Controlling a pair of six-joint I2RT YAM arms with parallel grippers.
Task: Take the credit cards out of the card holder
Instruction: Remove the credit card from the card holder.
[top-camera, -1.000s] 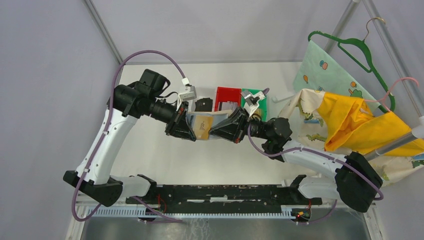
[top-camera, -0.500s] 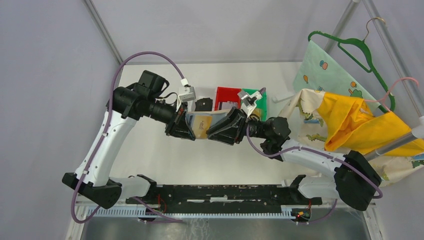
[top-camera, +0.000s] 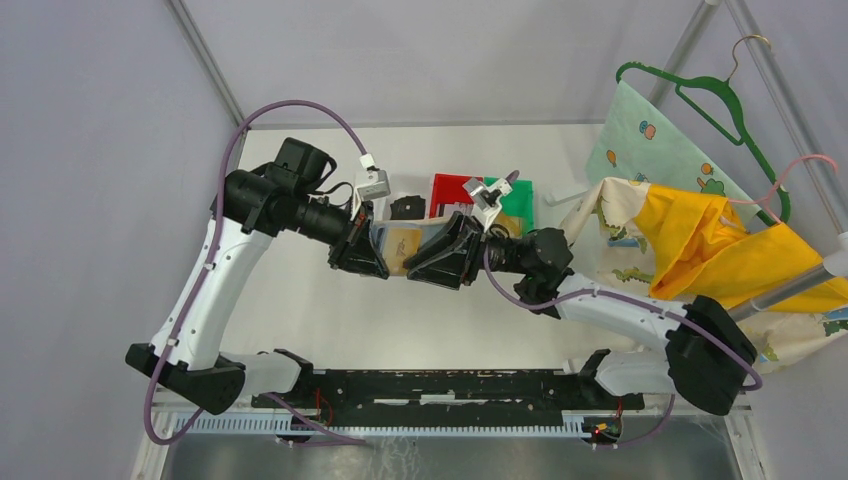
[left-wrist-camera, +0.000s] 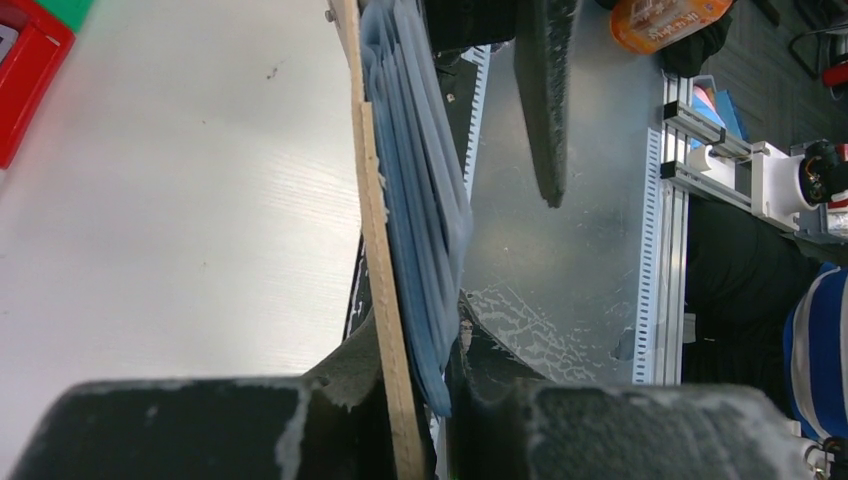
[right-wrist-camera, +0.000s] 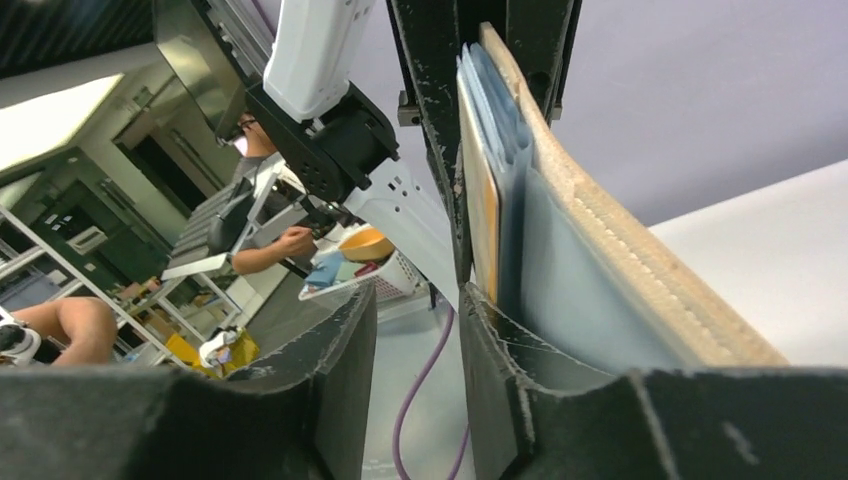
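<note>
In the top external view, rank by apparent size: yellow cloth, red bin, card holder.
1. yellow cloth, clearly largest.
2-3. red bin and card holder look alike; both partly hidden, holder held nearer the camera, so unranked.

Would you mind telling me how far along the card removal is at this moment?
Done: the card holder is off the table, clamped by the left gripper. In hand: the right gripper, jaws opening, is letting go of the holder, still between them. Left: the credit cards are tucked inside it; none shows loose on the table.
</note>
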